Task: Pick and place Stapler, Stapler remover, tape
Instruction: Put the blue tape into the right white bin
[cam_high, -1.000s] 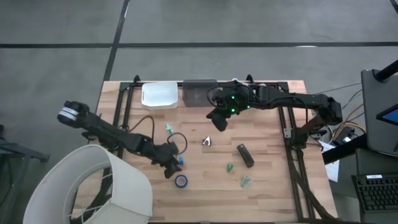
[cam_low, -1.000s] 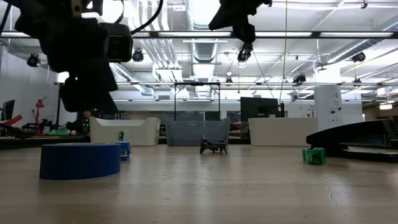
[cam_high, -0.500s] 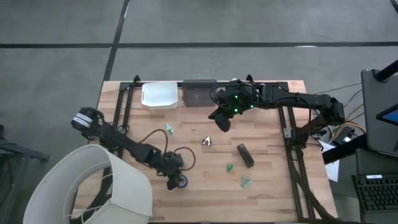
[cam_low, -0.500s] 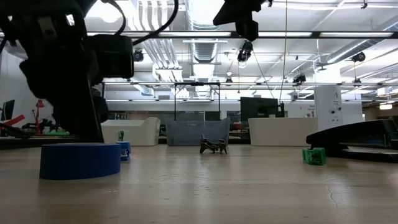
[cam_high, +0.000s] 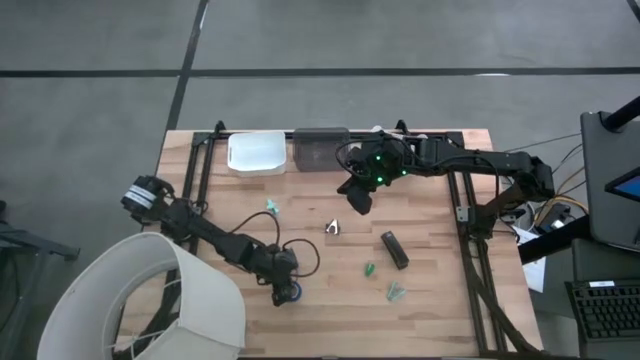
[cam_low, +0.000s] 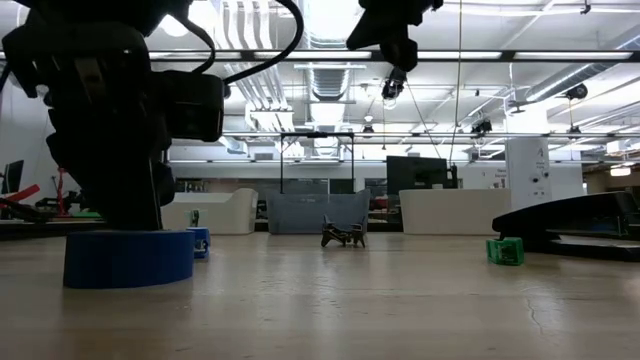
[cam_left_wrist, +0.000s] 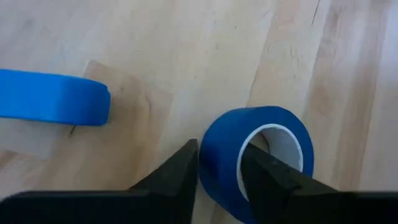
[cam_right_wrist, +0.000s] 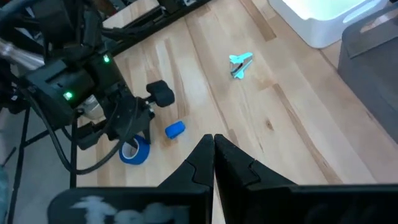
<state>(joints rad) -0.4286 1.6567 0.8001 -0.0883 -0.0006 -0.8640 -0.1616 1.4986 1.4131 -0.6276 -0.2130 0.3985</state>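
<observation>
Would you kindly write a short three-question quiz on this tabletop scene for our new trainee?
1. True or false: the left gripper has its fingers astride the wall of the blue tape roll.
2. Which container stands beside the white bin? A) grey bin B) red bucket C) glass jar
3. Fill in: the right gripper hangs above the table with its fingers ____.

Key: 1 true; 2 A; 3 shut.

My wooden table (cam_high: 440, 310) stands on grey floor (cam_high: 100, 60) crossed by dark seams. Beyond it, a large hall: exposed ceiling ducts (cam_low: 320, 80), bright strip lights (cam_low: 500, 55).
</observation>
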